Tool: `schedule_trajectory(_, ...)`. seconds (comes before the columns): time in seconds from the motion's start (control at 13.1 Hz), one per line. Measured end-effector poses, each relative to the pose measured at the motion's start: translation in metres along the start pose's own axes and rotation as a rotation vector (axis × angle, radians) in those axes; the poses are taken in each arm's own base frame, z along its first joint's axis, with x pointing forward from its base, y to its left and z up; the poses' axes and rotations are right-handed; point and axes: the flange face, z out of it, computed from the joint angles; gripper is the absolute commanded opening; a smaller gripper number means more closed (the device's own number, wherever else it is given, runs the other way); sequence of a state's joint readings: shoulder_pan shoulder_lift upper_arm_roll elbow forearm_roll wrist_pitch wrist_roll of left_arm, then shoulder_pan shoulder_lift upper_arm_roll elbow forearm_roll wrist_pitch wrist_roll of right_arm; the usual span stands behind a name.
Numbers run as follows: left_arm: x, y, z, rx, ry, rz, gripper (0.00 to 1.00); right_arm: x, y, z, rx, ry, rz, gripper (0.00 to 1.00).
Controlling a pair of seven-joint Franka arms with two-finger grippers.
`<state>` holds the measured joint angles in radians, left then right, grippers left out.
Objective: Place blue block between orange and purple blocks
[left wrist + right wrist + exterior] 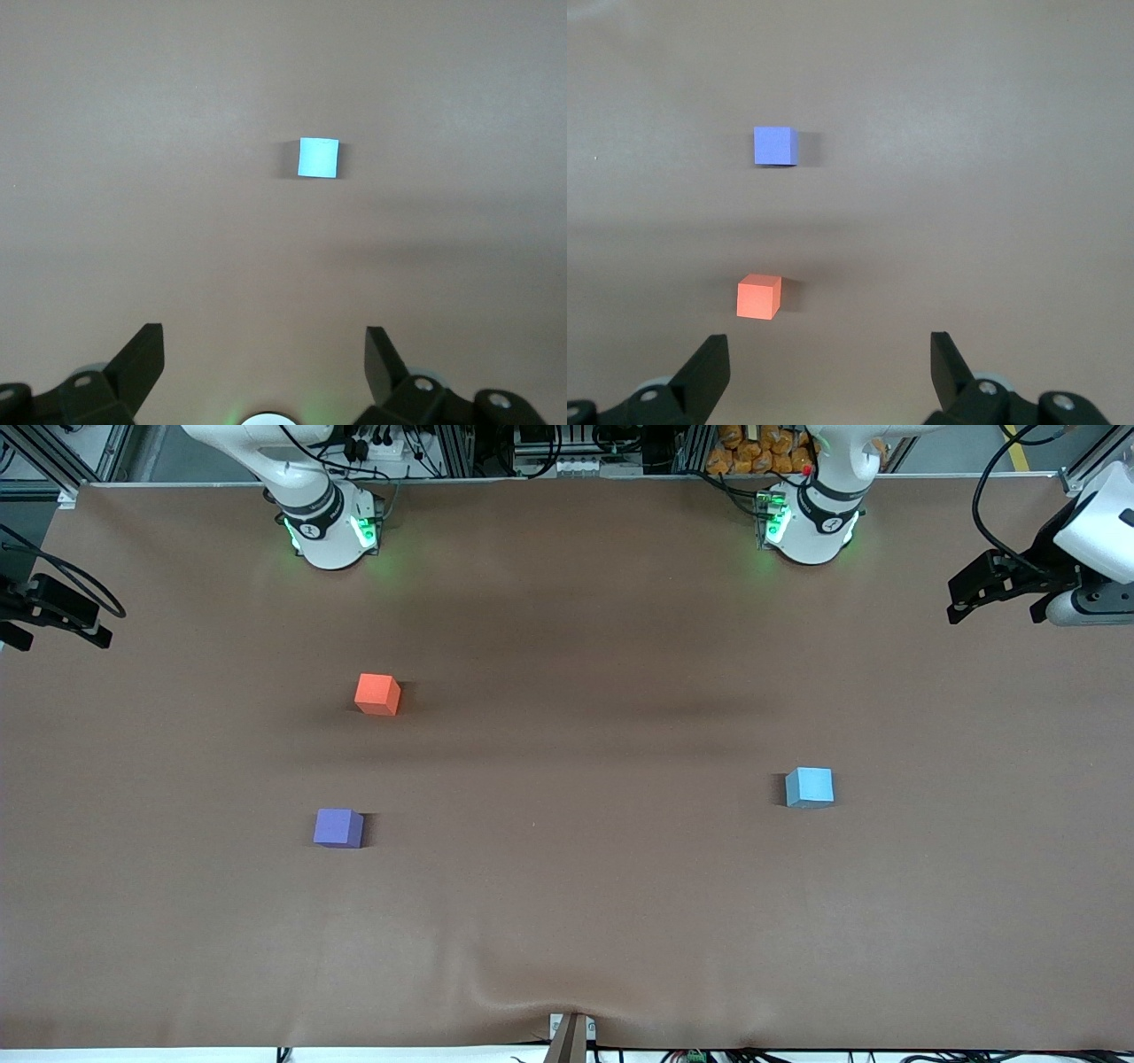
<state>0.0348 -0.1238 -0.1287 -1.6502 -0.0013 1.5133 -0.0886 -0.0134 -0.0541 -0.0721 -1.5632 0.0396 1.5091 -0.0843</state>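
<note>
My tabletop (567, 921) is a plain matte brown. On it the blue block (809, 786) is light sky-blue, unpatterned. The orange block (377, 693) is bright orange-red, and the purple block (337, 827), nearer the front camera than the orange block, is violet. My claw fingers (142, 359) are black.

All 3 blocks sit apart on the table (567, 921). The orange block (377, 693) and the purple block (337, 827) lie toward the right arm's end, the purple block nearer the front edge. The blue block (809, 786) lies alone toward the left arm's end.
</note>
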Motion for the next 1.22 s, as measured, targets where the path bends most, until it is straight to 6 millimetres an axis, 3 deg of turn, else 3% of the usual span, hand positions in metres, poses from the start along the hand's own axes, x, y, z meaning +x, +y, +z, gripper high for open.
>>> schedule_trajectory(0.76,0.0,0.0,0.0,0.003,-0.003,0.0,1.0,0.0,0.0,-0.001,0.0,0.0,0.0,1.0)
schedule_trajectory(1.22,0.018,0.004,0.023,0.002,-0.023,0.01,1.0,-0.008,0.0,0.003,0.005,-0.066,0.005,1.0)
